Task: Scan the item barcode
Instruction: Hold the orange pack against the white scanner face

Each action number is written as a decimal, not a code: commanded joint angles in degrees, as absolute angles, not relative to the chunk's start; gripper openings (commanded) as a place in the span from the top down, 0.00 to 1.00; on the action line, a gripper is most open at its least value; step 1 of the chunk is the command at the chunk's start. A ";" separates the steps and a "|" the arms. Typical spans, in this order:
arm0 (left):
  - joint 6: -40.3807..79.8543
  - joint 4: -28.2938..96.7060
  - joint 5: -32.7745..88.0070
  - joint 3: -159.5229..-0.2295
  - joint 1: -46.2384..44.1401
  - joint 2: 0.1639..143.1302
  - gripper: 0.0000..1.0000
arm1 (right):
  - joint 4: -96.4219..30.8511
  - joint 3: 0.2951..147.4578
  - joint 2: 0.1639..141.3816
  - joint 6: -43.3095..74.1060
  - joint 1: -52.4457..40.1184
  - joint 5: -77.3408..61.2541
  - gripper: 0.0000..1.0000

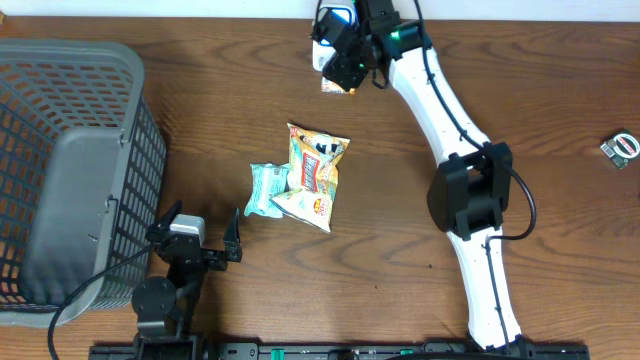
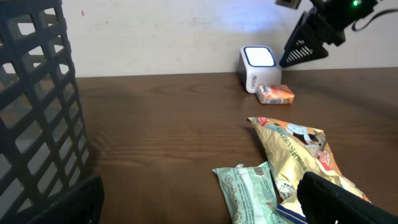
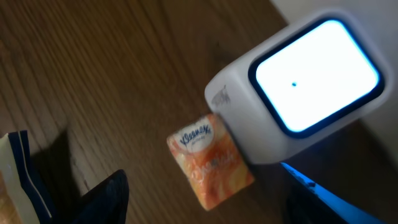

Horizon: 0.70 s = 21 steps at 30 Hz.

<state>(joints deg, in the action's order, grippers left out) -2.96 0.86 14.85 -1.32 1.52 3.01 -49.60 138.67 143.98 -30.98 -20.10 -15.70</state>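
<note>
Left pincer [image 1: 203, 224] agape — one scanner [image 3: 292, 81] touching one tissue pack [image 3: 208, 162].

Our left gripper [image 1: 200, 238] hovers above the table beside the basket, jaws wide apart. Our right arm [image 1: 440, 110] stretches to the far edge, and the right gripper [image 1: 343, 68] there is parted, holding nothing.

Grey basket [image 1: 60, 52] at L edge of wood table [image 1: 230, 100]; sm. dark gadget [image 1: 622, 148] nr R edge.

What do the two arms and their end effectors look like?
The right arm has white links, black joints, a black cable and a green light near its black right end effector. The left arm and left end effector are black.
</note>
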 commanded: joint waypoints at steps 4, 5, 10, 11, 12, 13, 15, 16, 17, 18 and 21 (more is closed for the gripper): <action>-2.68 2.52 15.38 -0.23 1.80 2.85 0.02 | -49.08 139.28 149.34 -20.14 -14.92 -27.49 0.31; -2.68 2.52 15.38 -0.23 1.80 2.85 0.02 | -48.51 139.28 150.15 -18.11 -14.50 -28.53 0.31; -2.68 2.52 15.38 -0.23 1.80 2.85 0.02 | -44.49 139.28 153.40 -8.71 -13.76 -29.85 0.41; -2.68 2.52 15.38 -0.23 1.80 2.85 0.02 | -43.68 139.28 153.91 -6.94 -13.76 -30.83 0.44; -2.68 2.52 15.38 -0.23 1.80 2.85 0.02 | -42.85 139.28 154.17 -5.06 -13.78 -31.97 0.47; -2.68 2.52 15.38 -0.23 1.80 2.85 0.02 | -41.93 139.28 154.67 -2.98 -13.89 -32.58 0.49; -2.68 2.52 15.38 -0.23 1.80 2.85 0.02 | -40.45 139.28 155.44 0.89 -14.11 -32.58 0.52; -2.68 2.52 15.38 -0.23 1.80 2.85 0.02 | -40.16 139.28 155.68 2.17 -14.24 -32.56 0.53; -2.68 2.52 15.38 -0.23 1.80 2.85 0.02 | -40.07 139.28 156.16 2.94 -14.41 -32.51 0.53; -2.68 2.52 15.38 -0.23 1.80 2.85 0.02 | -40.07 139.28 156.53 3.01 -14.63 -32.53 0.53; -2.68 2.52 15.35 -0.23 1.80 2.85 0.02 | -40.60 139.26 157.69 3.01 -15.38 -30.04 0.56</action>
